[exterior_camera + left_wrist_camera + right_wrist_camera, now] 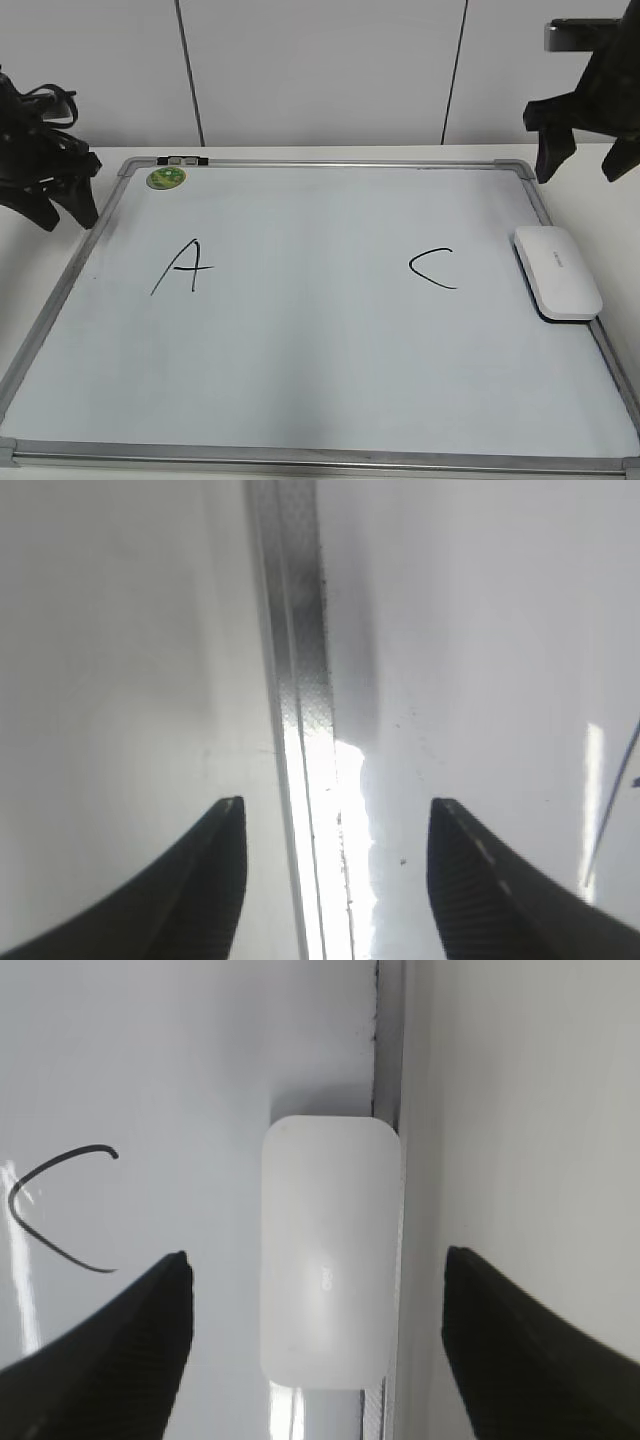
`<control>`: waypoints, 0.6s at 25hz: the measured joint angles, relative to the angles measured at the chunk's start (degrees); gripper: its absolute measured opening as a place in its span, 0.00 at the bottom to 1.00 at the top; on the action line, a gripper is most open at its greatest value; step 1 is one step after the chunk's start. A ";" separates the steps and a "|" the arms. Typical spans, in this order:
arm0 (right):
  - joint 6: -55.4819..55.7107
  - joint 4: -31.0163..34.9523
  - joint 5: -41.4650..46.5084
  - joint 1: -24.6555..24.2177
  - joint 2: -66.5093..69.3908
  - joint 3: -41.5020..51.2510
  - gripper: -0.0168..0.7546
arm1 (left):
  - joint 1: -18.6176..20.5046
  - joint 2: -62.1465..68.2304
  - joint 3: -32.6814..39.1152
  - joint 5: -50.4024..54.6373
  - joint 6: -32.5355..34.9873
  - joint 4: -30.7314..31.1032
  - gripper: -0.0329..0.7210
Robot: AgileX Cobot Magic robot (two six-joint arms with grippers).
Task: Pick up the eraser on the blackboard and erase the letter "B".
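Note:
The blackboard (320,400) is a white dry-erase board with a silver frame, lying flat. A black "A" (182,266) and a black "C" (434,268) are drawn on it. No letter "B" shows; the space between them is blank. The white eraser (556,271) lies at the board's right edge and also shows in the right wrist view (328,1250). My right gripper (578,172) is open above and behind the eraser, with its jaws (315,1260) to either side of it, apart from it. My left gripper (65,218) is open and empty over the board's left frame (298,680), with jaws (335,810) apart.
A round green sticker (166,178) and a small clip (182,159) sit at the board's top left. The board rests on a white table (600,200) with white wall panels behind.

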 joint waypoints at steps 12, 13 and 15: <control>-2.02 0.40 6.28 0.07 -16.67 0.00 0.79 | -0.11 -11.71 -3.87 5.33 -0.91 -3.03 0.60; -2.15 0.40 6.33 0.07 -18.00 0.00 0.79 | -0.25 -13.35 -3.87 5.38 -1.04 -3.15 0.60; -2.72 0.40 6.68 0.07 -21.26 0.00 0.79 | -0.92 -16.73 -3.87 5.61 -1.23 -3.15 0.60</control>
